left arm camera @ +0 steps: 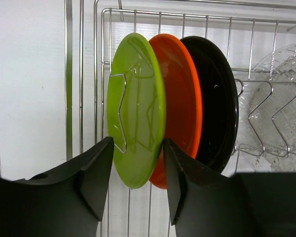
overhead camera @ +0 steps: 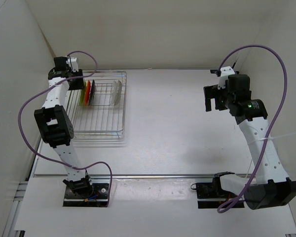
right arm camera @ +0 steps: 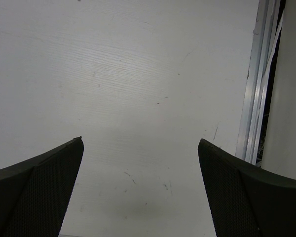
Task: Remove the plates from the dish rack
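Two left fingers (left arm camera: 91, 173) flank the lime green plate (left arm camera: 135, 108) — parted; right fingers (right arm camera: 39, 190) parted too.

Lime plate (left arm camera: 135, 108), orange plate (left arm camera: 185, 94), blk plate (left arm camera: 219, 108), clr plate (left arm camera: 278, 94) — upright in silver rack (overhead camera: 101, 131).

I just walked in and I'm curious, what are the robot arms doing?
The left gripper, open, straddles the upper edge of the lime green plate, which stands upright in the dish rack beside the red-orange plate, black plate and clear plate. The right gripper hangs open above the table, holding nothing.
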Tool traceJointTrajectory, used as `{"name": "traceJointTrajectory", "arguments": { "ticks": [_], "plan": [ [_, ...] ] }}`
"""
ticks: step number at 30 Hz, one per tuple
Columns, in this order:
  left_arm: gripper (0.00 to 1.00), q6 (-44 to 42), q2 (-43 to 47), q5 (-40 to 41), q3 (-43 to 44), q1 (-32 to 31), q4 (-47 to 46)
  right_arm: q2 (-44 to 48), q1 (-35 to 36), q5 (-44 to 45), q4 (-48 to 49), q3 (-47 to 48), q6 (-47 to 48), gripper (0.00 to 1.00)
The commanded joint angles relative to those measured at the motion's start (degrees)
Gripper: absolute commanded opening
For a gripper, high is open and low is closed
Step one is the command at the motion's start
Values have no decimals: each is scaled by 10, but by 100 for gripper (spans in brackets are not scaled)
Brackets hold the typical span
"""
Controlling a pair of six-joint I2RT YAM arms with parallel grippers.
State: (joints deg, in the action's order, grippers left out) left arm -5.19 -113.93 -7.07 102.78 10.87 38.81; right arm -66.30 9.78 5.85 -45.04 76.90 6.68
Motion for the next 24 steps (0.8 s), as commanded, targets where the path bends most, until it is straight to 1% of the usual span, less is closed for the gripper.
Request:
{"name": "traceJointTrajectory", "arguments": {
  "ticks": [1,2,3,5,7,9,11,14,18,24],
  "plan": [
    [54,-4,2,-5,7,-1,6,13,2,3,16,1,8,100],
    [48,-4,2,-12,13,-1,6,13,2,3,16,1,8,100],
    [46,-4,2,-12,13,-1,11,13,2,3,16,1,8,100],
    [46,-4,-3,-17,20,-1,11,13,2,3,16,1,8,100],
    [38,-4,-3,-17,20,-1,18,18,2,3,16,1,8,100],
    [27,1,-3,-17,20,-1,18,18,2,3,16,1,8,100],
    [21,1,-3,-22,20,-1,23,18,2,8,16,1,8,100],
    [20,6,2,-22,25,-1,23,18,2,8,16,1,8,100],
    [11,6,7,-28,37,-1,30,18,2,8,16,1,8,100],
    [11,1,12,-39,75,-1,56,18,2,8,16,1,8,100]
  ]
}}
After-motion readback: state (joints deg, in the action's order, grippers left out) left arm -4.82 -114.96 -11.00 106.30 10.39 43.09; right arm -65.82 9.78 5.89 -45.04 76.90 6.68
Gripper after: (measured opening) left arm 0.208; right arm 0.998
